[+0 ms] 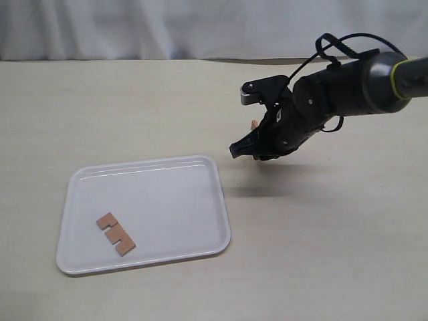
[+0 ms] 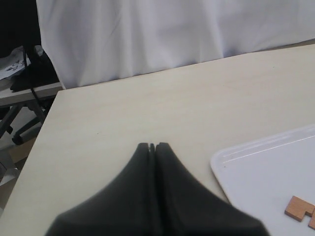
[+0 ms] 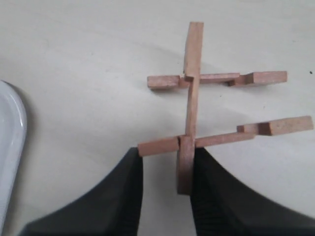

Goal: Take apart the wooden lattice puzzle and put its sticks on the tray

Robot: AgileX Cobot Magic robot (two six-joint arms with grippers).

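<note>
Your right claw (image 3: 165, 182) pinches 1 stick (image 3: 185, 169) of the 3-stick lattice puzzle (image 3: 216, 105); 1 loose stick (image 1: 115, 233) on tray (image 1: 174, 180). Left claw (image 2: 152, 146) pressed together, empty.

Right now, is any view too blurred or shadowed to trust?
Exterior view: even light, soft shadow under the right gripper, puzzle mostly hidden. Left wrist view: sharp on the table, the left gripper a dark mass. Right wrist view: the puzzle crisp, jaws dark and soft-edged, the tray rim slightly blurred.
</note>
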